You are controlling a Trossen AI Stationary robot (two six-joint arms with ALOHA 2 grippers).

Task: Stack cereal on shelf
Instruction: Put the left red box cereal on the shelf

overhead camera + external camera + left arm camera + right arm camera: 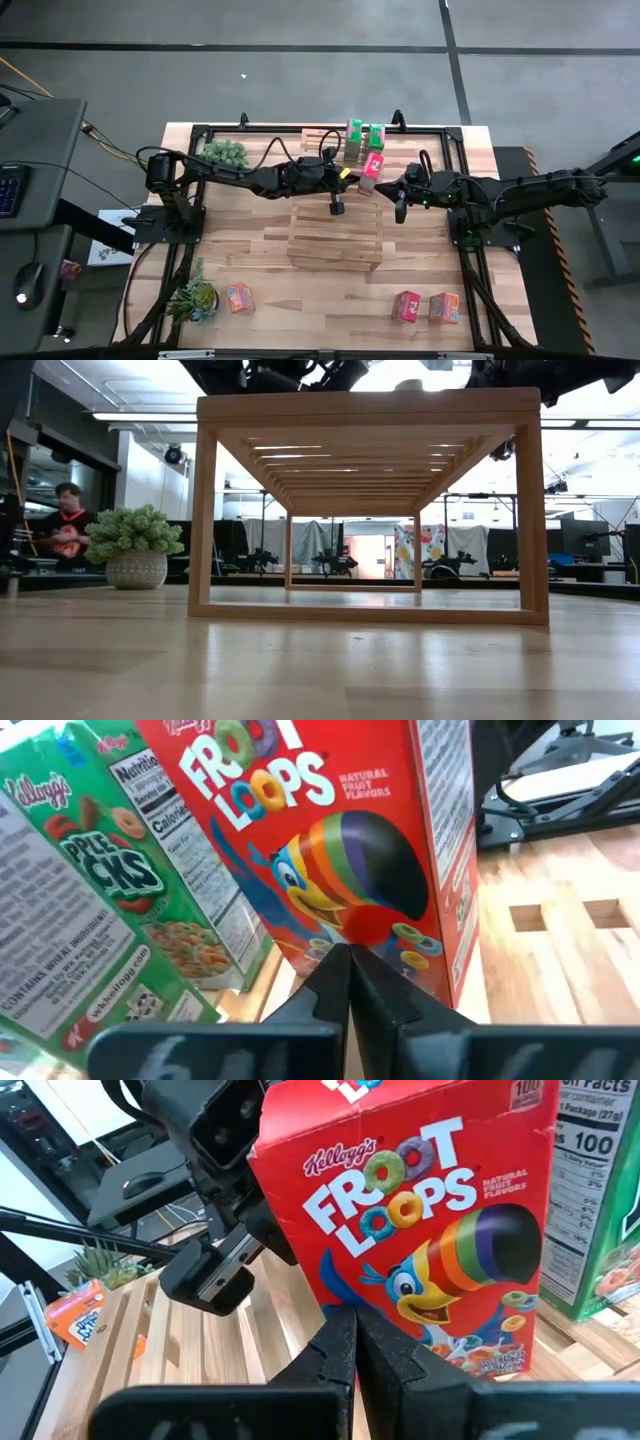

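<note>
A red cereal box is flanked on the shelf — left end effector and right end effector are both seen pressed together, empty.

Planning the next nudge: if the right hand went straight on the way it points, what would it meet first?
Most likely the red Froot Loops box standing on the shelf: it sits directly ahead of the shut right hand, though the gap is unclear.

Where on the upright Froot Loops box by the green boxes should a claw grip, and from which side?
Probably the upper part of the Froot Loops box, coming from above and pinching its two broad printed faces. It stands upright and is thin, and the Apple Jacks box stands close beside one narrow side, leaving the top free.
</note>
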